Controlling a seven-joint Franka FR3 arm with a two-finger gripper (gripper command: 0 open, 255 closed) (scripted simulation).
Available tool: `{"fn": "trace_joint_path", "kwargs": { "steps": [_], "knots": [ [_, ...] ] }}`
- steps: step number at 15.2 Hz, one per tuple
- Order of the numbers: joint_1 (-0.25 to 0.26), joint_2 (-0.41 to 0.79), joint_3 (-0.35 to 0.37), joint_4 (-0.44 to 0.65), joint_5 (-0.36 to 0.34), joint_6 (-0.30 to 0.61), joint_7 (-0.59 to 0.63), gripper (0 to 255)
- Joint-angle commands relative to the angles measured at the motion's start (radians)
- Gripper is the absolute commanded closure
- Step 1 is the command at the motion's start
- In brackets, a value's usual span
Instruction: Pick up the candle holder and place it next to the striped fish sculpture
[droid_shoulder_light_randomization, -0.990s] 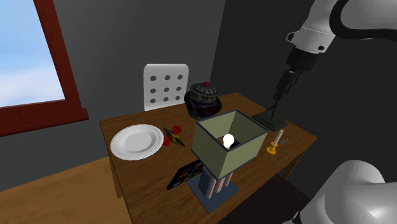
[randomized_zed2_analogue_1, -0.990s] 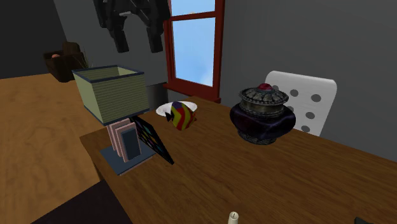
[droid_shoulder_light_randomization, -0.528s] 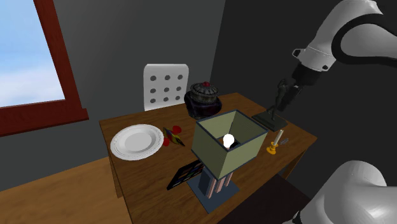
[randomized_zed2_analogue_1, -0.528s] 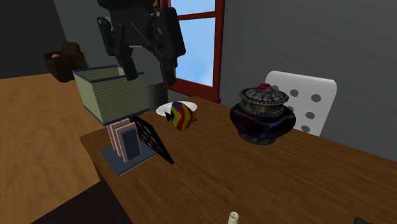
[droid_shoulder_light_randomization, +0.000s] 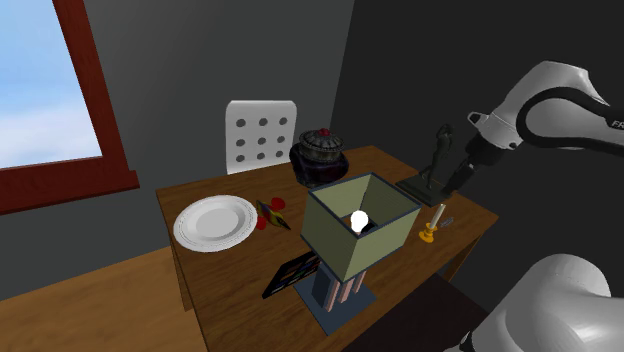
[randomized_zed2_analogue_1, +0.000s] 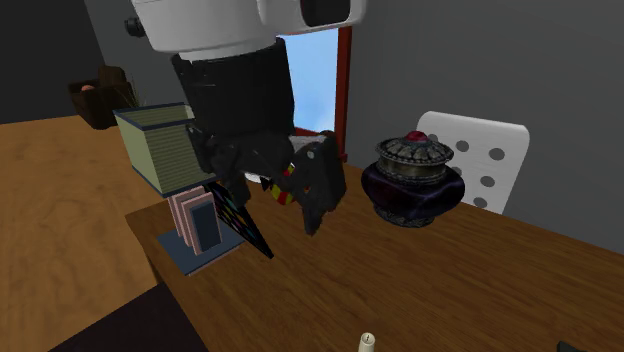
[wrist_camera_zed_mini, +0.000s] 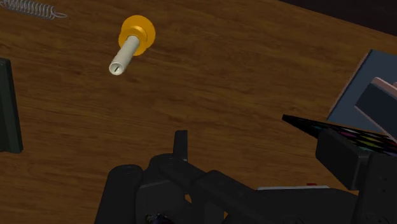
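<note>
Jaws, spread apart and empty above the tabletop (wrist_camera_zed_mini: 222, 76), could topple the slim candle holder (wrist_camera_zed_mini: 130, 41) by descending off-centre.

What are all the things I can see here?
table: 1, brown wood, middle
candle holder: 1, orange with white candle, by the spring
striped fish sculpture: 1, multicoloured, beside plate
plate: 1, white, on table
lamp: 1, greenish shade, on table
jar: 1, dark, lidded, near chair
statue: 1, dark, beside gripper
spring: 1, grey, on table
striped board: 1, dark, against lamp base
chair: 1, white, behind table
window: 1, red frame, wall
arm: 1, white, over table
gripper: 1, black, near statue
</note>
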Motion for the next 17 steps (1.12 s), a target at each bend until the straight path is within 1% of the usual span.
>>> {"fn": "trace_joint_path", "kwargs": {
  "steps": [1, 6, 9, 12, 14, 15, 17],
  "knots": [
    [-0.022, -0.016, -0.066, -0.054, -0.033, 0.061, -0.051, 0],
    [-0.053, 0.033, -0.257, -0.126, -0.11, 0.23, -0.184, 0],
    [-0.044, 0.096, -0.389, -0.145, -0.148, 0.341, -0.271, 0],
    [-0.002, 0.178, -0.537, -0.144, -0.17, 0.458, -0.363, 0],
    [0.052, 0.236, -0.648, -0.132, -0.173, 0.535, -0.429, 0],
    [0.088, 0.264, -0.709, -0.123, -0.171, 0.572, -0.463, 0],
    [0.107, 0.279, -0.731, -0.125, -0.172, 0.596, -0.467, 0]
  ]
}}
